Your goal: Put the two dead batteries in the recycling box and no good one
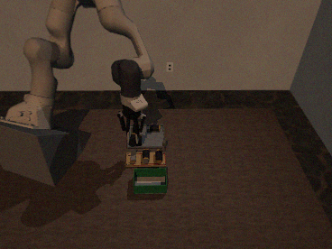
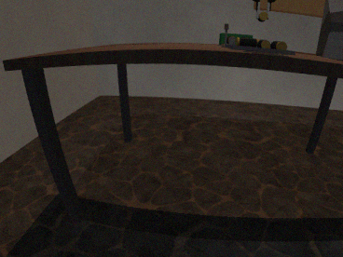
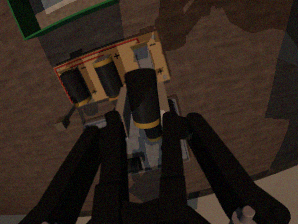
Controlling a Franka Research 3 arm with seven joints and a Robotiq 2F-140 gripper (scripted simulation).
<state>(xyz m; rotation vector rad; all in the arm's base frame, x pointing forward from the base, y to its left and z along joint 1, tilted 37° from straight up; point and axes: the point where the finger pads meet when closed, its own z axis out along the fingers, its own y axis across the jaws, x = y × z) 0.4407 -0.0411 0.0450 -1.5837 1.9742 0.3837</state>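
My gripper point(image 1: 134, 141) point(image 2: 263, 12) point(image 3: 143, 94) is shut on a black battery with a yellow band point(image 2: 263, 17) point(image 3: 142, 90), held above the grey tray point(image 1: 154, 141) point(image 3: 186, 149). A battery point(image 1: 154, 128) lies at the tray's back; another battery point(image 3: 154, 134) shows partly behind the held one in the wrist view. The orange holder point(image 1: 139, 158) point(image 3: 159, 56) has two batteries point(image 1: 145, 156) point(image 1: 158, 156) point(image 3: 108, 77) point(image 3: 75, 86) in it and one bare slot. The green recycling box point(image 1: 150, 189) point(image 2: 236, 35) point(image 3: 31, 29) stands upright; no battery shows in its visible part.
A small post point(image 2: 226, 28) point(image 3: 62, 123), perhaps the bulb, stands beside the holder; I cannot tell whether it is lit. The holder lies between tray and box. The arm's base block point(image 1: 54, 153) is at the left in the top view.
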